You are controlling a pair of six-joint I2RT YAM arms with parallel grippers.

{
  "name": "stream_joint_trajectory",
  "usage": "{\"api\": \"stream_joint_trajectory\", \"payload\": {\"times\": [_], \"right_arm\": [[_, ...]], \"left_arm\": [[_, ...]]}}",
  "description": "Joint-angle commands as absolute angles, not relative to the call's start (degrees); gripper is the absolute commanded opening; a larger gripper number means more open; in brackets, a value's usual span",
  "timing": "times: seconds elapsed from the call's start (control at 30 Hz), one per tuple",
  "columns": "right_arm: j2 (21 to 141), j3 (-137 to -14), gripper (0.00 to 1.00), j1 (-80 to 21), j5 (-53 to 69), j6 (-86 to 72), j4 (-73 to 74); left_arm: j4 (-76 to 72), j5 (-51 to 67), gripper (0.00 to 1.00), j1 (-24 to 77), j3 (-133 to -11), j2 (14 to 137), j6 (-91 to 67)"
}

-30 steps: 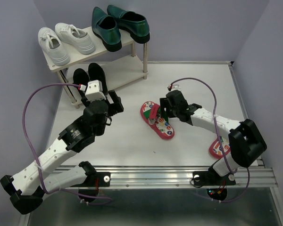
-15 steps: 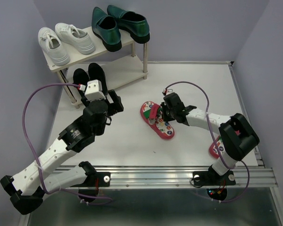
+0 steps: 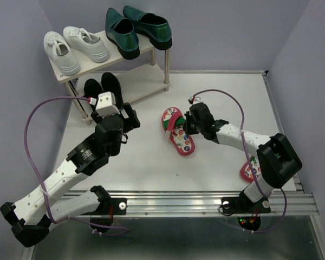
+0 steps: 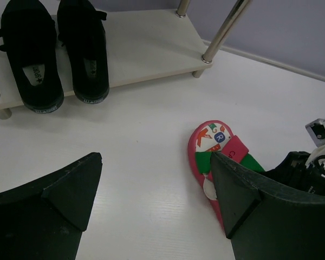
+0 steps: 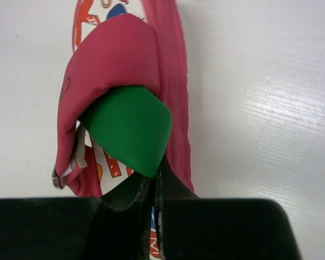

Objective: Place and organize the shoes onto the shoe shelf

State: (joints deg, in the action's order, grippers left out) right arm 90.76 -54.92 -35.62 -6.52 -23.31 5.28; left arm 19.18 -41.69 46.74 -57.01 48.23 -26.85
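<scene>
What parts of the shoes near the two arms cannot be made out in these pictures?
- second flip-flop: top view, mostly hidden behind the right arm's elbow; which way it faces is unreadable.
- gripped flip-flop: right wrist view, heel end cut off behind the right end effector; whether it touches the table is unclear.
- black strap shoes: top view, near ends covered by the left arm's wrist.

So the shoe shelf (image 3: pixel 138 81) sits back left on the table (image 3: pixel 151 162). Top board: sneakers (image 3: pixel 86 43) on the left, loafers (image 3: pixel 122 33) on the right. Lower board: strap shoes (image 3: pixel 111 84) at its left end. One flip-flop (image 3: pixel 183 142) lies mid-table, in front and right of the shelf, with the right gripper (image 3: pixel 185 125) on its strap. The second flip-flop (image 3: pixel 249 170) is at the near right edge, half behind that arm. The left gripper (image 3: pixel 131 116) hangs just in front of the strap shoes.
</scene>
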Motion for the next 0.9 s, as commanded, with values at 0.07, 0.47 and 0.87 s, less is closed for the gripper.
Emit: {"api": "stream_joint_trajectory", "payload": {"times": [0.07,0.47,0.87], "right_arm": [[90.2,-63.4,0.01,-35.6,-5.5,-26.5,-3.2],[99.7,-76.6,0.01,-37.3,-0.5,-27.6,-6.6],[113.8,-95.5,0.01,-37.9,2.5,-31.0,-10.6]], "left_arm": [[18.7,-45.3,0.92,46.2,-58.8,46.3,-25.9],[19.8,-46.8,0.92,46.1,-59.2,44.9,-26.1],[20.2,-47.6,0.91,45.9,-59.1,42.5,-26.6]]}}
